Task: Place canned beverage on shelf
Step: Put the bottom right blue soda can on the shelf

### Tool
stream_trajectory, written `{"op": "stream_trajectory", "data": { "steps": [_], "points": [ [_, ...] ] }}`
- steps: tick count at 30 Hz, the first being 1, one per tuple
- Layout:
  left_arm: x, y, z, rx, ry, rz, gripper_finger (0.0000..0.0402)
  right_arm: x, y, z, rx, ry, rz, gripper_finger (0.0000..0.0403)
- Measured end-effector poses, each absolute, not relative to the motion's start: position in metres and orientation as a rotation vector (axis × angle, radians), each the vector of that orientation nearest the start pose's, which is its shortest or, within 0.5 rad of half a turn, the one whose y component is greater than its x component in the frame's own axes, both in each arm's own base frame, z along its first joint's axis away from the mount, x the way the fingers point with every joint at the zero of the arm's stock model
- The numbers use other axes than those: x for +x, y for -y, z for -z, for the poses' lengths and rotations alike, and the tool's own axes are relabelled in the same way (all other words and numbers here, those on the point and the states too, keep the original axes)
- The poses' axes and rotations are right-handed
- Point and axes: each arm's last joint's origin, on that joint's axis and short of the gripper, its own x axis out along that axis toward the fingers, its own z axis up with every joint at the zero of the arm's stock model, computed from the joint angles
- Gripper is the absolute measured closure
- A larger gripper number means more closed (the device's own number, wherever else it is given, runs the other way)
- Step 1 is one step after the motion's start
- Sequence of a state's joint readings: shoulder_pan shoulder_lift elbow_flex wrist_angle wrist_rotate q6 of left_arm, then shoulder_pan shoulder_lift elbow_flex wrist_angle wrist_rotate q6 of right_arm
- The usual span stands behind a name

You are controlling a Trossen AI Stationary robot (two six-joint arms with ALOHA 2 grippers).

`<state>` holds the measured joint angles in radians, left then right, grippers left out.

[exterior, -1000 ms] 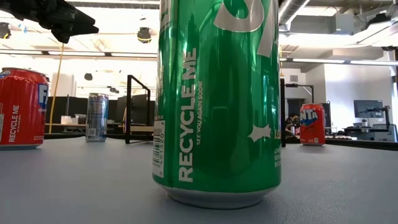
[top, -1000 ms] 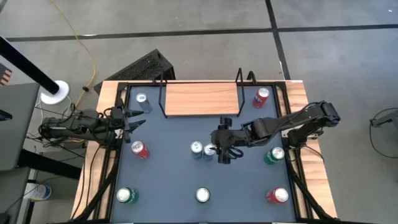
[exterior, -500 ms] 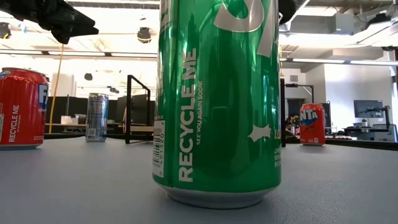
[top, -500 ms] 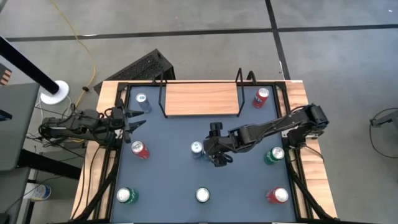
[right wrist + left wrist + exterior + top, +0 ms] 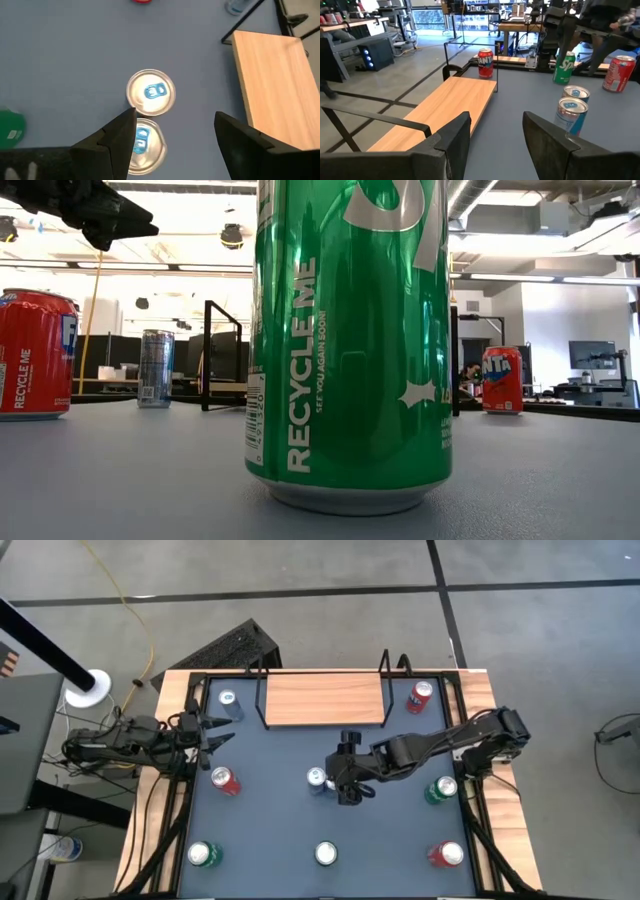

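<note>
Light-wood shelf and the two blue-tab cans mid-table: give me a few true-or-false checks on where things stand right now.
1. The light-wood shelf with black wire ends has no can on it. True.
2. The right gripper is shut on a can. False: its fingers are open above the two silver cans with blue tabs, gripping nothing.
3. The two silver cans stand side by side, close together. True.
4. The left gripper is over the shelf. False: it waits open at the table's left edge.
5. A red can stands on the dark blue-grey tabletop beside the shelf's right end. True.
</note>
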<state>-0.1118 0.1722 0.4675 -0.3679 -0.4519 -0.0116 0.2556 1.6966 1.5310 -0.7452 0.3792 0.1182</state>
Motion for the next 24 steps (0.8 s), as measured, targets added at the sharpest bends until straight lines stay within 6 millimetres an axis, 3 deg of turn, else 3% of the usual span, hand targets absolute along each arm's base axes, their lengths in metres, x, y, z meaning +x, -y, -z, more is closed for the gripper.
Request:
{"op": "stream_trajectory", "data": {
  "steps": [6, 13, 17, 24],
  "points": [
    [0.071, -0.005, -0.271, 0.009, -0.068, -0.34, 0.023, 0.35, -0.08, -0.309, -0.181, -0.888, 0.188, 0.0121],
    [0.071, -0.005, -0.271, 0.009, -0.069, -0.34, 0.023, 0.349, -0.078, -0.309, -0.186, -0.892, 0.244, 0.0048],
    [0.071, -0.005, -0.271, 0.009, -0.069, -0.34, 0.023, 0.347, -0.08, -0.307, -0.143, -0.934, 0.182, 0.0009],
    [0.071, -0.005, -0.271, 0.009, -0.069, -0.339, 0.023, 0.337, -0.095, -0.302, -0.102, -1.032, 0.032, 0.0019]
  ]
}}
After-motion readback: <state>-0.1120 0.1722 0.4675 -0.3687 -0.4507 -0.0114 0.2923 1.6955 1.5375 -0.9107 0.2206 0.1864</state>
